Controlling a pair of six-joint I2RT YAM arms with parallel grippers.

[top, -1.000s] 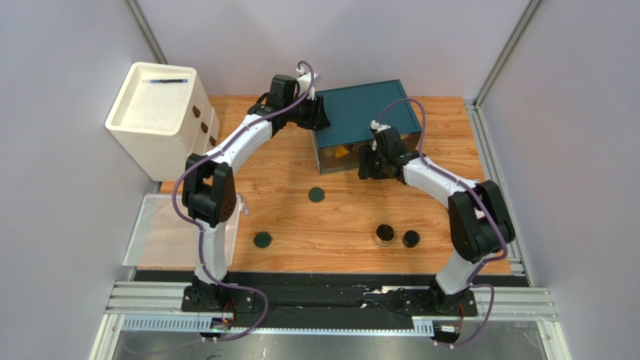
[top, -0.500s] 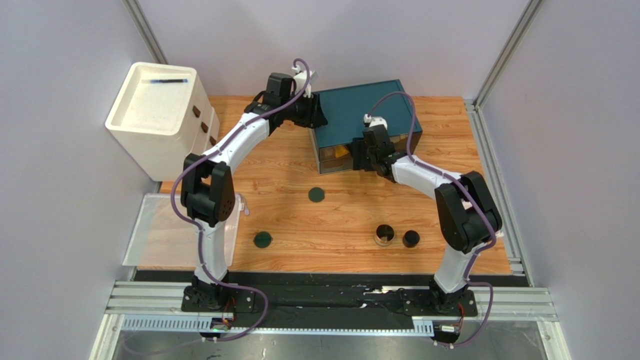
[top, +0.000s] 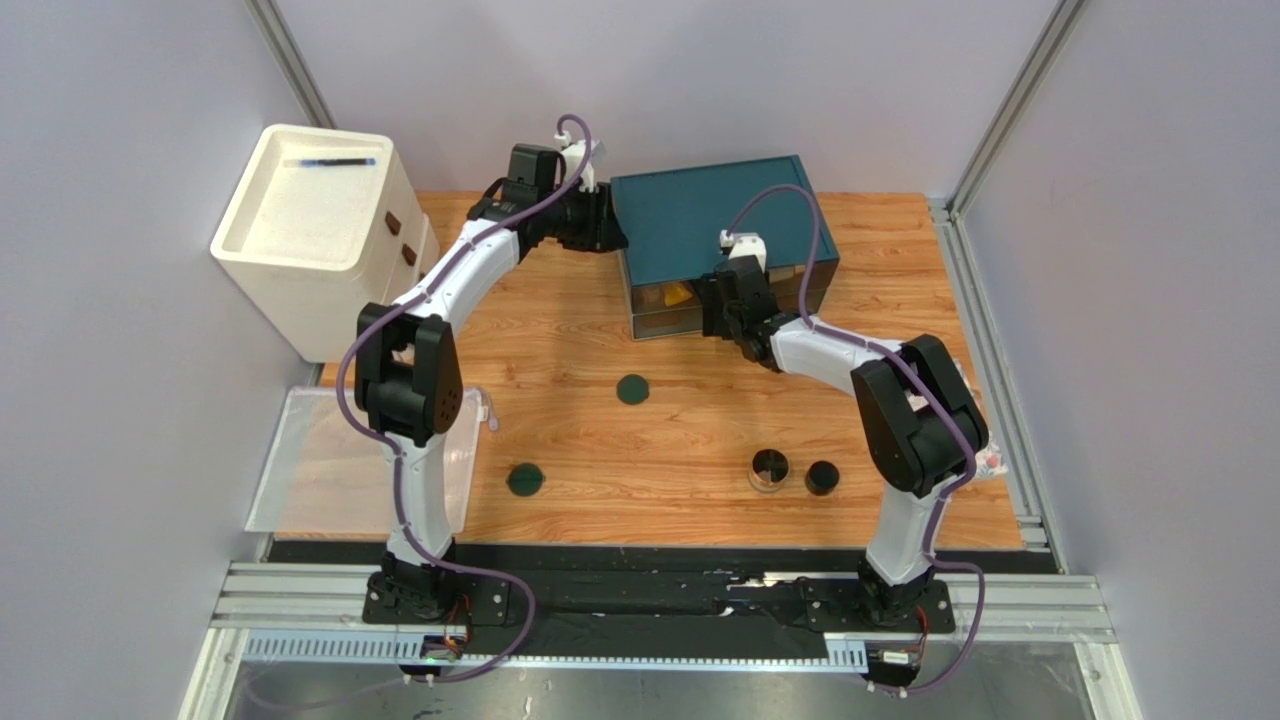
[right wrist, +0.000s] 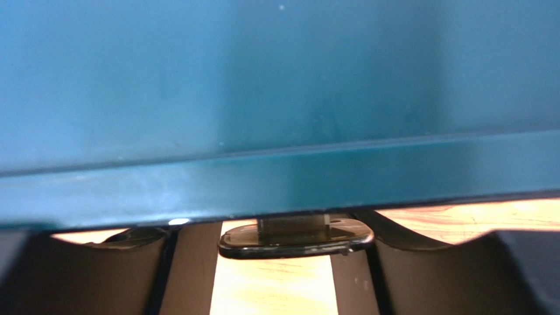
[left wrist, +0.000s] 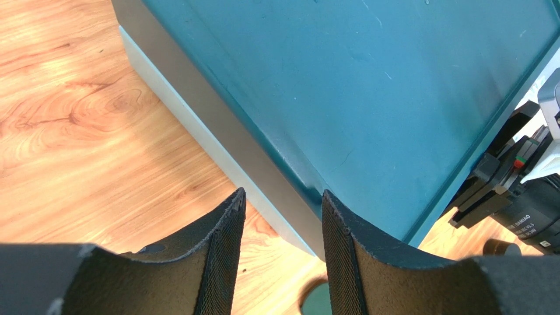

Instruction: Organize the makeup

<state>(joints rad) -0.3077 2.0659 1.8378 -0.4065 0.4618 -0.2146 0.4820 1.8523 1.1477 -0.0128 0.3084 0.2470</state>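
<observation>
Two flat dark-green discs [top: 633, 389] [top: 525, 480] and two round dark jars [top: 769, 468] [top: 822, 479] lie on the wooden table. An orange item [top: 684, 300] shows through the teal box's [top: 721, 218] clear front; the other makeup is hidden. My left gripper [top: 609, 225] [left wrist: 281, 197] is open and empty, beside the box's left side. My right gripper [top: 718, 300] [right wrist: 282, 226] is at the box's front. Its jaws stand apart, and the dark drawer handle [right wrist: 296, 237] lies across them under the lid edge.
A white drawer cabinet [top: 316, 225] with a black pen [top: 337, 161] on top stands at the far left. A clear tray [top: 323, 458] hangs off the table's left edge. The right arm's wrist [left wrist: 519, 210] shows past the box corner.
My right gripper has moved in against the box front, onto the drawer handle. My left gripper has drawn back left, off the box's corner.
</observation>
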